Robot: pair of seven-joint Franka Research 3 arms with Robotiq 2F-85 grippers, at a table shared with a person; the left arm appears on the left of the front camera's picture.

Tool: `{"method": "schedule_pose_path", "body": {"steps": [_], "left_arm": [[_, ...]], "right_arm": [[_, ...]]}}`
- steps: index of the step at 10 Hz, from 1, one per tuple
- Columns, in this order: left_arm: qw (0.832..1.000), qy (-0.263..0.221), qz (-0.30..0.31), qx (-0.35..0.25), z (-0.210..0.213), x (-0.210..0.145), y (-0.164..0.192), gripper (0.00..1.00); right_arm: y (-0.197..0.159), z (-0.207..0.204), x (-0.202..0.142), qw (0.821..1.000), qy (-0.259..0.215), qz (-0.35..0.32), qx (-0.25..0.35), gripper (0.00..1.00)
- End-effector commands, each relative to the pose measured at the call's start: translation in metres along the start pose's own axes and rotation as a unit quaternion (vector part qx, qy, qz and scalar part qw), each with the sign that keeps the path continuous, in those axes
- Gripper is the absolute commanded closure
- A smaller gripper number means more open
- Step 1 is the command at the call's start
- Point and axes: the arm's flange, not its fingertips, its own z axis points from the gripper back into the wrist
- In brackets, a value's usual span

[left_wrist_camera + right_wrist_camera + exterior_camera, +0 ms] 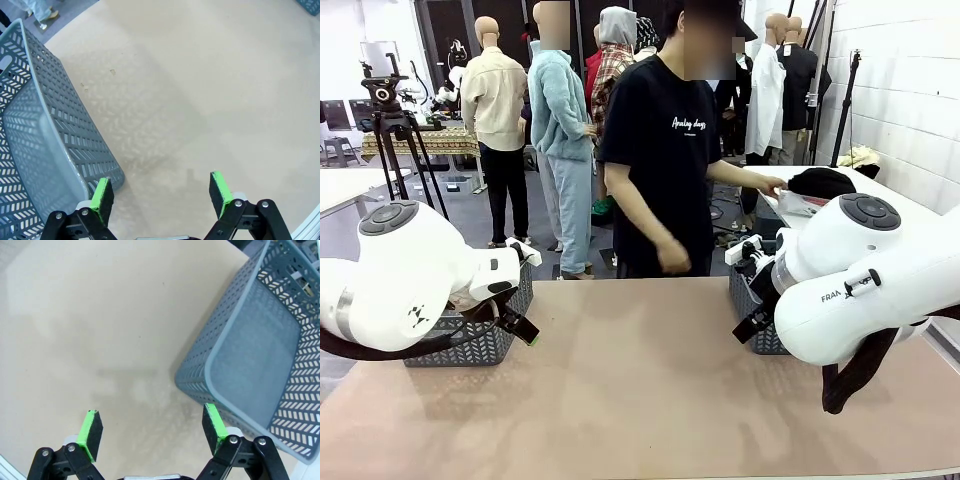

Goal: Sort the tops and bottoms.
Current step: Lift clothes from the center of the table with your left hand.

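Currently the black, green-padded left gripper (161,195) and right gripper (151,430) gape wide, empty (each beside a grey lattice plastic basket (60,140)); better await cloth mid-frame.

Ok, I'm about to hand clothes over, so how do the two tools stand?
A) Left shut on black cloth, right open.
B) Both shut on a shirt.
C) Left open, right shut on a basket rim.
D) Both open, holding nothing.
D: the left tool and the right tool each have jaws wide apart, with just the table seen between them.
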Motion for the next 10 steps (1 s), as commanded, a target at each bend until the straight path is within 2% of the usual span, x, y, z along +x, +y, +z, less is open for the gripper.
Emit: {"method": "schedule_pose_path", "body": {"steps": [1, 10], "left_arm": [[1.000, 0.000, 0.001, 0.000, 0.0000, -0.0004, 0.0011, 0.00], [1.000, 0.000, 0.001, 0.000, 0.0000, -0.0004, 0.0011, 0.00]], "right_arm": [[-0.0002, 0.0000, -0.0001, 1.000, 0.000, -0.001, 0.000, 0.00], [-0.0002, 0.0000, -0.0001, 1.000, 0.000, -0.001, 0.000, 0.00]]}}
